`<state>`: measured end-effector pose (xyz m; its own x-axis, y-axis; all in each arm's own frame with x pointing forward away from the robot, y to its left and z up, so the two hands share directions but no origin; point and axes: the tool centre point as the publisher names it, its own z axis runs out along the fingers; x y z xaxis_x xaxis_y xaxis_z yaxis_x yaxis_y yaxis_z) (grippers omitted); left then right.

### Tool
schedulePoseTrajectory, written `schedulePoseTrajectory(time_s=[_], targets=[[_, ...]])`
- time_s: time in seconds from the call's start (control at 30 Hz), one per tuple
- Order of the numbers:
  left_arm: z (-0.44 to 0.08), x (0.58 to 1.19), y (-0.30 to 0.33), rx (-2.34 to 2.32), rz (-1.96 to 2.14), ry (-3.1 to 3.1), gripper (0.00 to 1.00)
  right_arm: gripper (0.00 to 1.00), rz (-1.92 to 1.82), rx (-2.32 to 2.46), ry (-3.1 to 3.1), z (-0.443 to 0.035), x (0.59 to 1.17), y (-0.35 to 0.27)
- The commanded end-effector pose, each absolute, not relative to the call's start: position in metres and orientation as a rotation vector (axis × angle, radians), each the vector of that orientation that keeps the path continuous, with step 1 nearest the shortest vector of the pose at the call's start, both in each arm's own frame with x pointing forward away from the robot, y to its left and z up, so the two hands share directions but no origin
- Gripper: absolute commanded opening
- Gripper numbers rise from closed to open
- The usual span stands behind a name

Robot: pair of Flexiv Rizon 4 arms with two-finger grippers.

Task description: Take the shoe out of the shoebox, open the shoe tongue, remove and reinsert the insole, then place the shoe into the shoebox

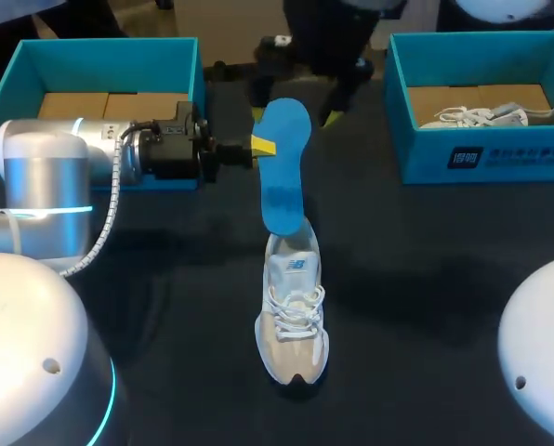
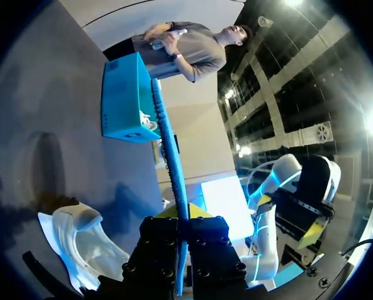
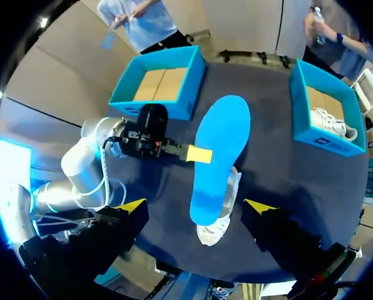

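Left claw (image 1: 263,146) pinches the one insole (image 1: 284,172) over one loose shoe (image 1: 294,316). Right claw (image 3: 196,206) is spread wide; one box (image 1: 100,45) far left, one box (image 1: 519,160) far right.

In the head view the insole (image 1: 284,167) covers the heel of the shoe (image 1: 293,316) at centre and hides one finger of the left pincer (image 1: 264,145). The right arm (image 1: 542,348) is cut off at the lower right edge. At upper right the shoebox (image 1: 486,158), clipped by the frame edge, hides the lower part of a second shoe (image 1: 500,116) behind its wall.
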<state>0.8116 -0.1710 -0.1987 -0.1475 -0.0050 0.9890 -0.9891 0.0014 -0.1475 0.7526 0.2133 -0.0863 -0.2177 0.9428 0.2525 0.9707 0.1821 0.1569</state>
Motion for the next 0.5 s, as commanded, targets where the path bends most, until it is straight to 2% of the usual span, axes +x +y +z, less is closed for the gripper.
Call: schedulePoseTrajectory(time_s=[0.03, 0.5], targets=[[-0.199, 0.812, -0.171, 1.138, 1.312, -1.324, 0.00, 1.00, -0.172, -2.053, -2.476, -0.090, 0.758, 0.230], [-0.199, 0.812, -0.171, 1.138, 1.312, -1.324, 0.00, 1.00, -0.085, -2.363, -2.336, -0.095, 0.761, 0.249]])
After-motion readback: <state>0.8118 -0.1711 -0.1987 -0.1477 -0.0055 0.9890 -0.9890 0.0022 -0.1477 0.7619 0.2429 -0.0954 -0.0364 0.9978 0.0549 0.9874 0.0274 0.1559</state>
